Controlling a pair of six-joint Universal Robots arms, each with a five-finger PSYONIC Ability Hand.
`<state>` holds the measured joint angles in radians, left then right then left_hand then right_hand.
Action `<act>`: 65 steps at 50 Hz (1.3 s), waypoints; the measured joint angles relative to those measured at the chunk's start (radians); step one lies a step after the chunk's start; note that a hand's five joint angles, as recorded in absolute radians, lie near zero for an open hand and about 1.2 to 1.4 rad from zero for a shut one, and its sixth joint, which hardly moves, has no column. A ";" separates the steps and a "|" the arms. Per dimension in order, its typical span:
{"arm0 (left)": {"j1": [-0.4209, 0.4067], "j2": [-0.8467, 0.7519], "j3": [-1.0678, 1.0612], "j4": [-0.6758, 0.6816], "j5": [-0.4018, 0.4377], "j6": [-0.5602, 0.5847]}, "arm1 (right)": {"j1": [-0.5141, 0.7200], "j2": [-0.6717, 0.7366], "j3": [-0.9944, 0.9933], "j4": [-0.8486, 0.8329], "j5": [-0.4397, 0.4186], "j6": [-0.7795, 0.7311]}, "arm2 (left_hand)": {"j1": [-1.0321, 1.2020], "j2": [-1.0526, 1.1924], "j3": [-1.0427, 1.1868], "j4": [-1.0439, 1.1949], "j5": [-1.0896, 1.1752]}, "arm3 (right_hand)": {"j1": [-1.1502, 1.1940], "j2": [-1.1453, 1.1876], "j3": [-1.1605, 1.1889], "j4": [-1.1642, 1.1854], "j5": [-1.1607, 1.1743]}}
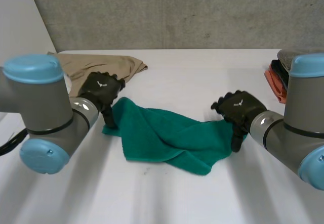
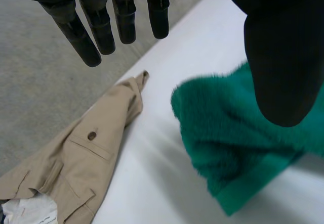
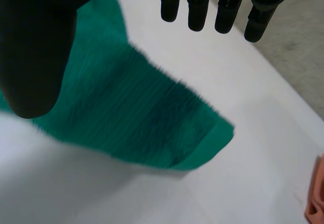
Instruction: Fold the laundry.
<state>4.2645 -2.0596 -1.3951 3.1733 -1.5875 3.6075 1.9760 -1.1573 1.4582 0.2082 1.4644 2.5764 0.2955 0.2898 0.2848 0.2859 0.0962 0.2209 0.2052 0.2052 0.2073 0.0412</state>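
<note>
Currently the green towel (image 1: 167, 135) lies rumpled on the table (image 1: 202, 67). The left robot hand (image 1: 100, 90) hovers at its left corner and the right robot hand (image 1: 238, 107) at its right end. Both have fingers straight and thumb spread, gripping nothing. Judged step: taking hold of both ends. The next move calls for pinching each end, then drawing the towel flat for folding.

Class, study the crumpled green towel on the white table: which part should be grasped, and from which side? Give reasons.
Take the green towel by its two end corners, from above: the left hand at the corner by the beige garment, the right hand at the opposite one. The middle is bunched in folds, while both corners stick out clear of them, probably easiest to pinch.
</note>
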 measured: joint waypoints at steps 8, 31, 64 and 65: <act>0.024 -0.190 0.127 -0.004 0.042 0.136 | -0.017 0.108 0.013 -0.117 -0.051 -0.098 | 0.040 0.035 0.035 0.036 0.048 | 0.372 0.384 0.381 0.376 0.361; -0.032 -0.022 0.510 0.064 -0.124 0.055 | -0.091 -0.015 -0.208 -0.622 0.030 0.189 | 0.866 0.903 0.900 0.909 0.877 | 0.912 0.969 0.977 0.985 0.947; 0.016 0.079 0.078 -0.163 -0.022 0.013 | -0.174 -0.001 0.027 -0.115 -0.165 -0.089 | -0.029 -0.028 -0.023 -0.032 -0.023 | 0.055 0.058 0.055 0.065 0.020; 0.025 0.058 0.106 -0.163 -0.015 0.014 | -0.169 0.004 0.014 -0.128 -0.164 -0.071 | -0.029 -0.028 -0.023 -0.032 -0.023 | 0.041 0.043 0.044 0.051 0.010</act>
<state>4.2891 -2.0018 -1.2887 3.0104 -1.6025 3.6213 1.8068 -1.1533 1.4726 0.0797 1.3000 2.5052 0.2661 0.2613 0.2618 0.2536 0.0733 0.2619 0.2478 0.2487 0.2583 0.0512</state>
